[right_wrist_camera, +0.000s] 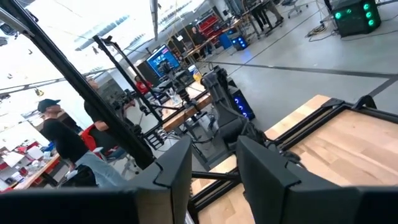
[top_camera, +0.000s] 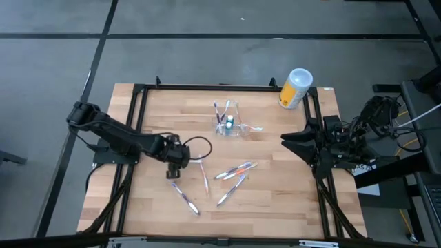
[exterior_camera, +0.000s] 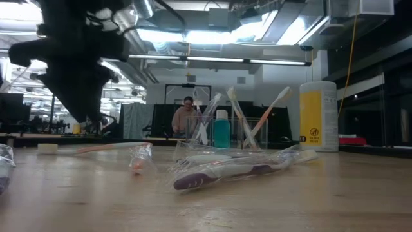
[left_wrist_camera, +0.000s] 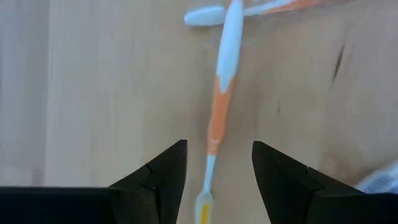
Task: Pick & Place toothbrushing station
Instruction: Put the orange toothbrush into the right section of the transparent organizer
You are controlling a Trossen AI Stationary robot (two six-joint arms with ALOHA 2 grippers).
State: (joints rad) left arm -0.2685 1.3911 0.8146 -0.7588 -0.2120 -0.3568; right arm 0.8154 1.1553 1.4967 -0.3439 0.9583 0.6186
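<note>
The toothbrushing station [top_camera: 227, 120] is a clear plastic holder that stands on its base at the table's far middle. Toothbrushes lean upright in its cups [exterior_camera: 222, 129]. My left gripper [top_camera: 173, 169] points steeply down over the table's left middle, open. In the left wrist view an orange-and-white toothbrush [left_wrist_camera: 221, 93] lies flat on the wood and runs between my open left gripper's [left_wrist_camera: 214, 177] fingers, untouched. My right gripper [top_camera: 289, 141] waits at the right, raised and level, its fingers [right_wrist_camera: 177, 168] apart with nothing between them.
Loose toothbrushes, some in clear wrap, lie on the near middle of the table [top_camera: 234, 172] [top_camera: 186, 196] [exterior_camera: 225, 171]. A yellow canister with a white lid [top_camera: 295, 88] stands at the far right corner. A black frame [top_camera: 138, 89] borders the tabletop.
</note>
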